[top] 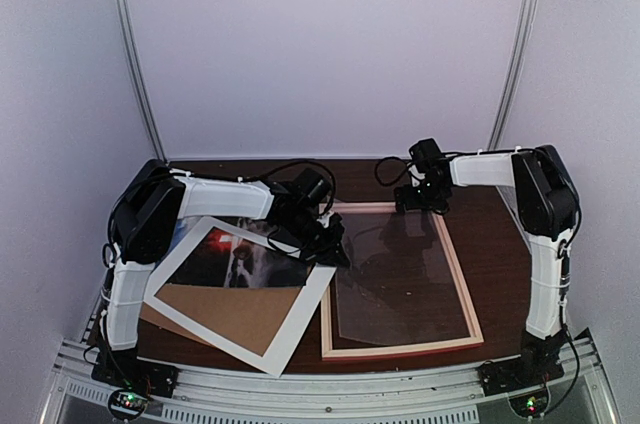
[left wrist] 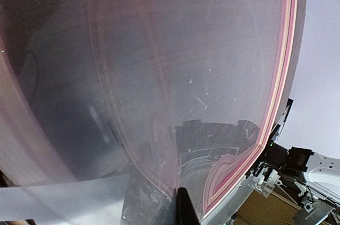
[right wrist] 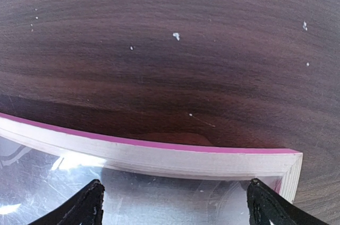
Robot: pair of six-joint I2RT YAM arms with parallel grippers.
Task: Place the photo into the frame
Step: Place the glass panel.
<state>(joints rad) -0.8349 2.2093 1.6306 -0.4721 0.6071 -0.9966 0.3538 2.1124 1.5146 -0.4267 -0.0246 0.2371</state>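
Note:
The frame point(top: 465, 284) lies flat on the dark table, right of centre, pale wood with a pink rim point(left wrist: 276, 103). A clear sheet point(top: 390, 274) lies in it, bowed upward in the left wrist view point(left wrist: 159, 76). My left gripper point(top: 322, 239) is shut on that sheet's left edge, and one dark finger point(left wrist: 186, 209) shows. The photo point(top: 235, 259), dark with a red glow, lies left of the frame, mostly under a white mat point(top: 300, 319). My right gripper point(top: 422, 199) hovers open over the frame's far rail point(right wrist: 159, 153), close to its corner, holding nothing.
A brown cardboard board point(top: 235, 314) lies under the white mat at the near left. The table's near edge carries a metal rail point(top: 320, 389) with both arm bases. White walls close in the back and sides.

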